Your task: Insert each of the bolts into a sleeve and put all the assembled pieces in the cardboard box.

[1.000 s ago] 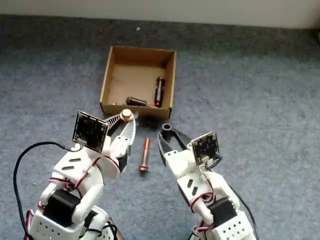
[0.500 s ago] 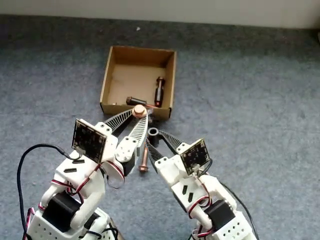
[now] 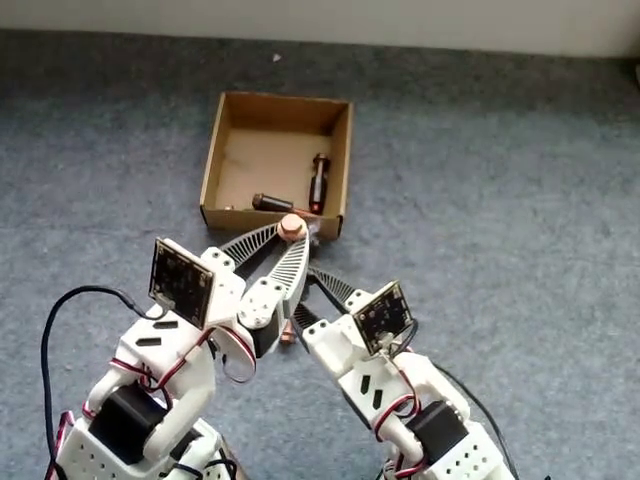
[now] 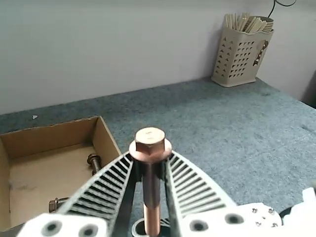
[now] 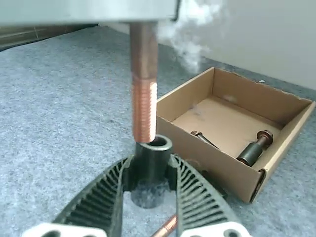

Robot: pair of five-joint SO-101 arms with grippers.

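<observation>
High view: grips a copper-coloured hex-head metal bolt (image 3: 292,226) in the left pincer (image 3: 293,235), just before the open brown cardboard box (image 3: 213,170). Left wrist view: holds it upright, head up. Right wrist view: pinches an upright dark cylindrical sleeve (image 5: 154,148) in the right pincer (image 5: 150,168), with the bolt tip at its mouth.

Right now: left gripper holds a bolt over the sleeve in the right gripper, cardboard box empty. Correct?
Wrong on the box: the high view shows two assembled pieces lying in the cardboard box. The rest stands.
</observation>
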